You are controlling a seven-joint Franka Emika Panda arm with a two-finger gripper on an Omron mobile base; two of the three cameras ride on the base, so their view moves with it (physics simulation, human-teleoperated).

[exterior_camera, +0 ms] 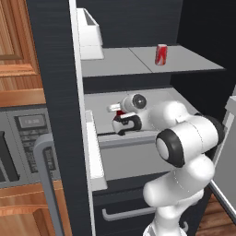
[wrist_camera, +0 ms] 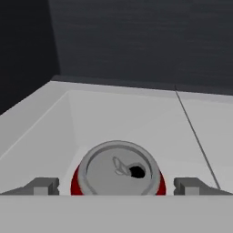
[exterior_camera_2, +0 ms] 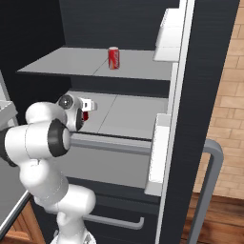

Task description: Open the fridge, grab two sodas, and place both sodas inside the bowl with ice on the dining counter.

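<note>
The black fridge (exterior_camera: 55, 92) (exterior_camera_2: 205, 71) stands open. One red soda (exterior_camera: 161, 55) (exterior_camera_2: 113, 57) stands upright on the upper grey shelf. A second soda (wrist_camera: 117, 169) (exterior_camera_2: 85, 116) stands on the middle shelf, its silver top facing the hand camera. My gripper (wrist_camera: 117, 186) (exterior_camera: 118, 114) is open and reaches over that shelf, with a fingertip (wrist_camera: 43, 185) on either side of this can and a gap to each. The arm hides most of this can in both base views. The bowl with ice and the dining counter are out of view.
White door bins (exterior_camera: 90, 34) (exterior_camera_2: 167, 35) hang on the open door by the shelves. A grey curved handle (exterior_camera: 46, 175) (exterior_camera_2: 212, 176) sticks out in front. A drawer (exterior_camera: 124, 213) lies below the shelves. A grey microwave (exterior_camera: 27, 143) sits left.
</note>
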